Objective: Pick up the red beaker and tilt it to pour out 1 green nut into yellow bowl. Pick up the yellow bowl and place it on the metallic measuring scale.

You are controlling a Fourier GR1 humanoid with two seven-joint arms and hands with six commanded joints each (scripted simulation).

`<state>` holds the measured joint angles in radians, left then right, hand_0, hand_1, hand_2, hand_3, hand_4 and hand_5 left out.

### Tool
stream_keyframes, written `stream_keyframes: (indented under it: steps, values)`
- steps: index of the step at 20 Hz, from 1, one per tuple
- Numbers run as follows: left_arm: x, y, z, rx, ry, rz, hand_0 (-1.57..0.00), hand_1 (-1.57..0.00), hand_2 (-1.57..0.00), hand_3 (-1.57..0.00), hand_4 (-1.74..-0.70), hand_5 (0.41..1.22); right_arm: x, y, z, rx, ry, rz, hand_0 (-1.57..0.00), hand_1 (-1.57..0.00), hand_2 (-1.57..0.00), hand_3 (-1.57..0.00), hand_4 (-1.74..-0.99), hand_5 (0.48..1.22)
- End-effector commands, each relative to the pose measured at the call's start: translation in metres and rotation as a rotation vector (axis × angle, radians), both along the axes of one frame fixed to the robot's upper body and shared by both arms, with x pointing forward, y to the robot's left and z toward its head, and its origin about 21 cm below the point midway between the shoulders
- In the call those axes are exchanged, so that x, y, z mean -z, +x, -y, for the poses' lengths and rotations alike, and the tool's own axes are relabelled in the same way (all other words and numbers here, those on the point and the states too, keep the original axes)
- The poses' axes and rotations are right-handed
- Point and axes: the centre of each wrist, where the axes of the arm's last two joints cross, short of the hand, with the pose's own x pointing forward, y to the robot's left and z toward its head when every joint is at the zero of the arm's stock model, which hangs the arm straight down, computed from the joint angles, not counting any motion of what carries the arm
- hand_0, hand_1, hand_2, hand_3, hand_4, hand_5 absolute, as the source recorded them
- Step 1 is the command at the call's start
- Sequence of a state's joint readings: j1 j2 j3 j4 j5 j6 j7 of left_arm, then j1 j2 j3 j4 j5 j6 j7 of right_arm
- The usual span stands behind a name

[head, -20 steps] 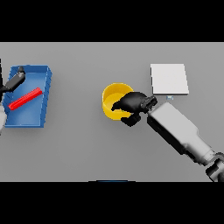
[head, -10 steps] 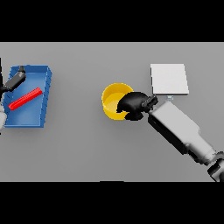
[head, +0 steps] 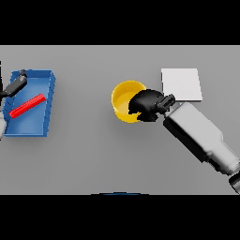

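The yellow bowl (head: 124,99) is at the table's middle, and I cannot tell whether it rests on the table or is lifted. My right hand (head: 149,103) is shut on its right rim, fingers curled over the edge. The metallic scale (head: 182,84), a flat pale square, lies just right of and behind the hand, apart from the bowl. The red beaker (head: 27,106) lies on its side in a blue tray (head: 46,108) at the far left. My left hand (head: 17,85) hovers over the tray's back left corner with straight fingers, holding nothing. I cannot make out a nut.
My right forearm (head: 199,137) runs from the bowl down to the lower right edge. Grey table (head: 84,154) surrounds the bowl and the tray.
The right hand and bowl have shifted slightly back and right, toward the scale. The left hand has barely shifted over the tray's corner; the beaker stays lying in the tray.
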<state>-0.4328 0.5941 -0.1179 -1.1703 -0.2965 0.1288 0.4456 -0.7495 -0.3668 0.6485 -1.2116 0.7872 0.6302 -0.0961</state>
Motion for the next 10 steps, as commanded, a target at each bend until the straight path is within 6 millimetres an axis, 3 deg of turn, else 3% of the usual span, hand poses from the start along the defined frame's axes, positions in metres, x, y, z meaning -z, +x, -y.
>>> stream_keyframes:
  steps: [1, 3, 6, 8, 10]
  values:
    - [0.001, 0.001, 0.003, 0.004, -0.005, 0.003, 0.0, 0.0, 0.0, 0.0, -0.74, 0.695, -0.005, 0.002, 0.002, 0.009, 0.006, 0.005, -1.56, -1.56, -1.41, -1.25, -1.737, 1.218]
    - [0.0, 0.002, 0.001, 0.001, -0.004, 0.001, 0.0, 0.0, 0.0, 0.0, -0.74, 0.696, -0.016, -0.002, 0.004, 0.027, 0.011, 0.041, -1.56, -1.56, -1.41, -1.26, -1.738, 1.219]
    - [-0.002, 0.001, 0.0, -0.005, 0.003, 0.006, 0.0, 0.0, 0.0, 0.0, -0.74, 0.697, -0.029, 0.003, 0.023, 0.057, 0.046, 0.075, -1.57, -1.57, -1.44, -1.27, -1.74, 1.22]
    - [-0.001, 0.0, -0.004, -0.004, -0.005, 0.012, 0.0, 0.0, 0.0, 0.0, -0.75, 0.697, -0.029, 0.004, 0.032, 0.064, 0.057, 0.077, -1.57, -1.57, -1.44, -1.38, -1.74, 1.22]
    - [0.002, -0.001, 0.002, -0.007, -0.006, -0.006, 0.0, 0.0, 0.0, 0.0, -0.74, 0.702, -0.035, 0.006, 0.045, 0.104, 0.053, 0.089, -1.57, -1.57, -1.47, -1.31, -1.74, 1.22]
